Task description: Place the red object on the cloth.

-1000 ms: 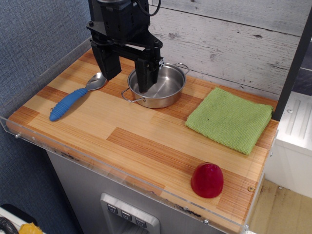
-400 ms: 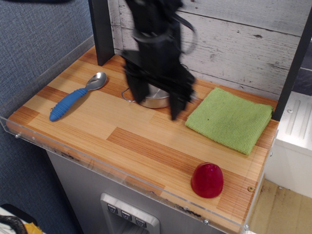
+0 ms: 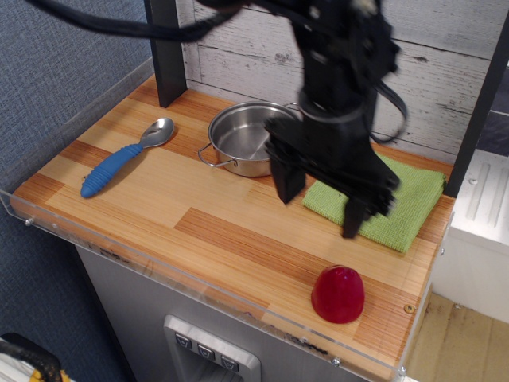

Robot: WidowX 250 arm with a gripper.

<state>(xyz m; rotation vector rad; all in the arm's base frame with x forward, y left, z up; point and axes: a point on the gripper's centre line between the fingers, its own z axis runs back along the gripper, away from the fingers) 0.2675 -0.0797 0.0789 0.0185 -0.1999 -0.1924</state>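
Observation:
The red object is a glossy dark-red dome standing on the wooden table near the front right corner. The lime-green cloth lies flat at the back right, partly hidden behind my arm. My gripper hangs above the table between the cloth and the steel pot, up and to the left of the red object. Its two black fingers are spread apart and hold nothing.
A steel pot stands at the back middle. A spoon with a blue handle lies at the left. A clear plastic rim runs along the table's front edge. A dark post stands at the back left.
My arm has swung from over the steel pot rightward and forward, now hanging in front of the cloth and nearer the red object. The red object, cloth, pot and spoon have not moved.

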